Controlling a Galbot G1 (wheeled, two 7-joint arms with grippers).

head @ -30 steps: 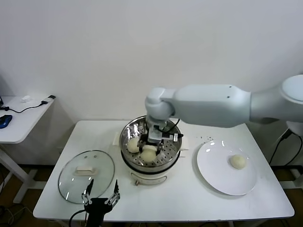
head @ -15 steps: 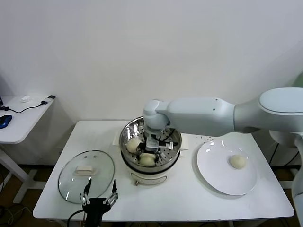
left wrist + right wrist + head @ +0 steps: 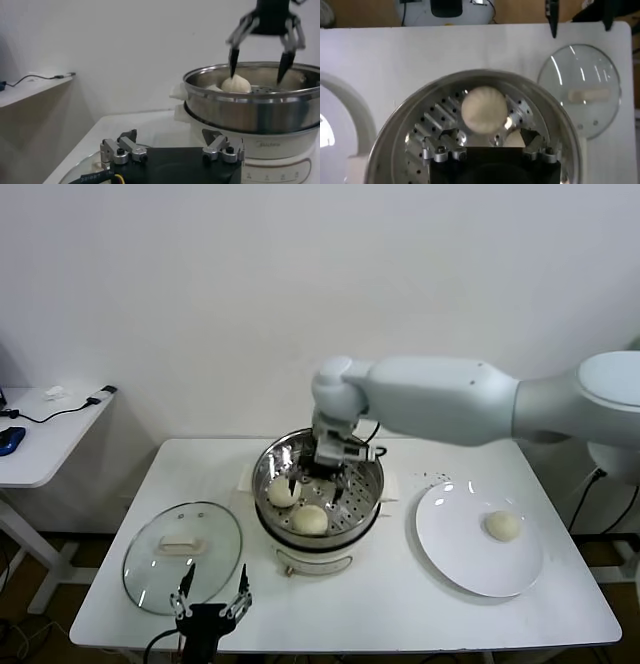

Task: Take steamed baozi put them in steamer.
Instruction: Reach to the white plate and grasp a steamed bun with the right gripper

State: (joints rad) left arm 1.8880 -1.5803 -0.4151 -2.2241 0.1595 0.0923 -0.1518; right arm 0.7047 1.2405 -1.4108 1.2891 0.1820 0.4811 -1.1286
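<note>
The steamer (image 3: 270, 484) stands mid-table on its cream base. Three baozi lie on its perforated floor, one at the left (image 3: 283, 492), one at the front and one at the back. Another baozi (image 3: 502, 526) lies on the white plate (image 3: 450, 544) to the right. My right gripper (image 3: 320, 476) hovers open and empty just above the steamer's middle. In the right wrist view it (image 3: 489, 137) hangs over a baozi (image 3: 484, 110) inside the steamer (image 3: 395, 135). My left gripper (image 3: 212, 599) is parked open at the table's front edge.
The glass lid (image 3: 183, 556) with a cream handle lies on the table left of the steamer, just beyond my left gripper. The left wrist view shows the steamer's wall (image 3: 255, 107) and the right gripper (image 3: 260, 60) above it. A side table (image 3: 40, 434) stands far left.
My right gripper lowered a baozi into the front of the steamer, let go of it, and rose open and empty. The left arm has not moved.
</note>
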